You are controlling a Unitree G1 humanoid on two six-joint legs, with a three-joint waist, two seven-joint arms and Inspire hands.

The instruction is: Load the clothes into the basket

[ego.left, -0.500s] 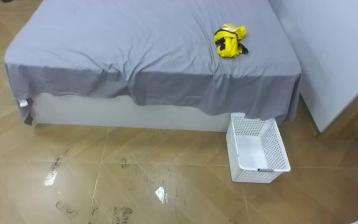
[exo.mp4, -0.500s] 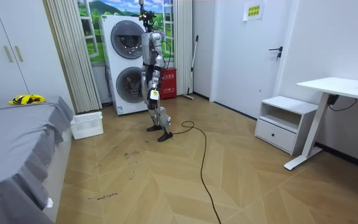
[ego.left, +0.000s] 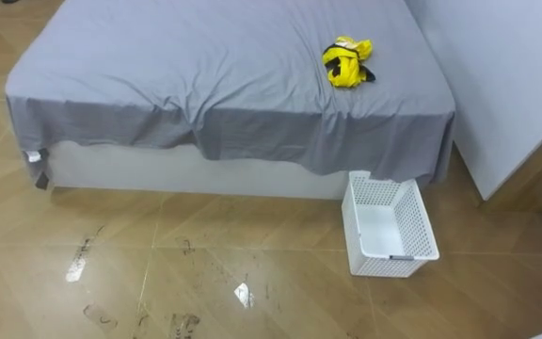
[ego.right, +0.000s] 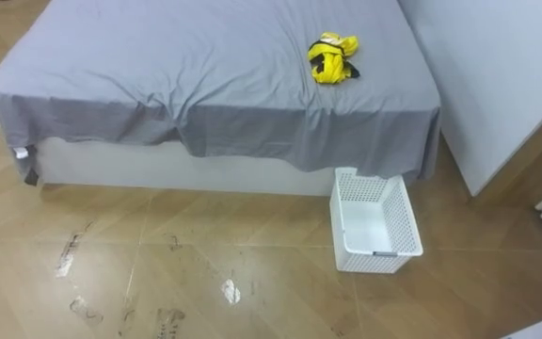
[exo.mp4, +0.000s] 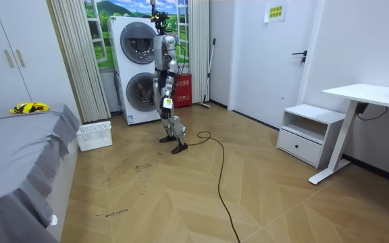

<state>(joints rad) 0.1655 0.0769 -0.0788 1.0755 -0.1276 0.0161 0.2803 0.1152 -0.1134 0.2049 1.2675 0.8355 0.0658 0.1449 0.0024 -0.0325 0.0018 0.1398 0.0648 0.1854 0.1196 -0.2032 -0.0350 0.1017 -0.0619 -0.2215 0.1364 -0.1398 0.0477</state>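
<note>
Clothes (ego.left: 347,62), a yellow and black bundle, lie on the bed (ego.left: 205,75), far ahead of your left hand (exo.mp4: 167,104). That hand hangs at the robot's side near the washing machines (exo.mp4: 137,71); you cannot tell if it is open or closed. The white basket (ego.left: 422,226) sits on the floor just beside the bed, far ahead of the hand too. This looks like step one: getting there. Next, walk up until the bundle is close under the hand.
</note>
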